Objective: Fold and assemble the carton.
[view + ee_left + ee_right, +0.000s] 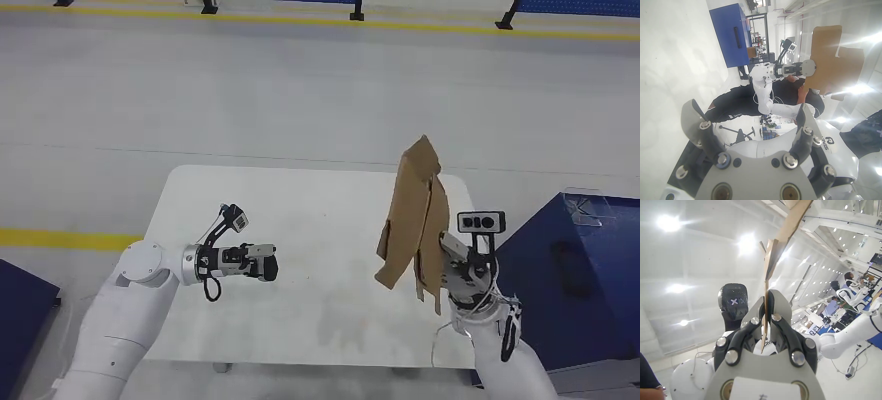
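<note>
Nearest the top camera, the flattened cardboard carton (415,210) stood on edge above the table's (300,210) right side; the right gripper (766,297) was closed tight on its lower flap, probably presenting it; the left gripper (747,106) hovered wide open, empty, over the table, presumably to fold.

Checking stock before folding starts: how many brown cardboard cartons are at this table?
1. The unassembled brown cardboard carton is held roughly upright above the white table's right side, clamped in the right gripper. No second one seems hidden.
</note>
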You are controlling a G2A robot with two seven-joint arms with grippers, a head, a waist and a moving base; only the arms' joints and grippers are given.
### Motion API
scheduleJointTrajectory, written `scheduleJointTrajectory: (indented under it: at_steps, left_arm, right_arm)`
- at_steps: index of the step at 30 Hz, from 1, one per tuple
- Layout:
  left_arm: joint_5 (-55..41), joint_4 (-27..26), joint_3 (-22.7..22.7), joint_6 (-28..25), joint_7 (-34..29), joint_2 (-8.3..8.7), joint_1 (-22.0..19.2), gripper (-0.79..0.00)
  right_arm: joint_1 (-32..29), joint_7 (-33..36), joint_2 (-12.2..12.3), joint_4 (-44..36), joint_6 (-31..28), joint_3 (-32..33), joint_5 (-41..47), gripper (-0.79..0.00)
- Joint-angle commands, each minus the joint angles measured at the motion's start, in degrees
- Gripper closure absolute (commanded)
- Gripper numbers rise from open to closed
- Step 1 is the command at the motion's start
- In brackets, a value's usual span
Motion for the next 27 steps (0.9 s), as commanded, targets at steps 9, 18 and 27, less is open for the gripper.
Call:
scheduleJointTrajectory:
  at_steps: [9, 18, 27]
  left_arm:
    - [0.0, 0.0, 0.0, 0.0, 0.0, 0.00, 0.0, -0.785]
    - [0.0, 0.0, 0.0, 0.0, 0.0, 0.00, 0.0, -0.785]
    - [0.0, 0.0, 0.0, 0.0, 0.0, 0.00, 0.0, -0.785]
  right_arm:
    - [4.9, -21.9, -1.7, -8.0, -27.8, 20.2, -50.6, 0.000]
    - [4.5, -31.7, -3.5, -11.8, -27.8, 24.2, -63.8, 0.000]
    - [4.5, -31.7, -3.5, -11.8, -27.8, 24.2, -63.8, 0.000]
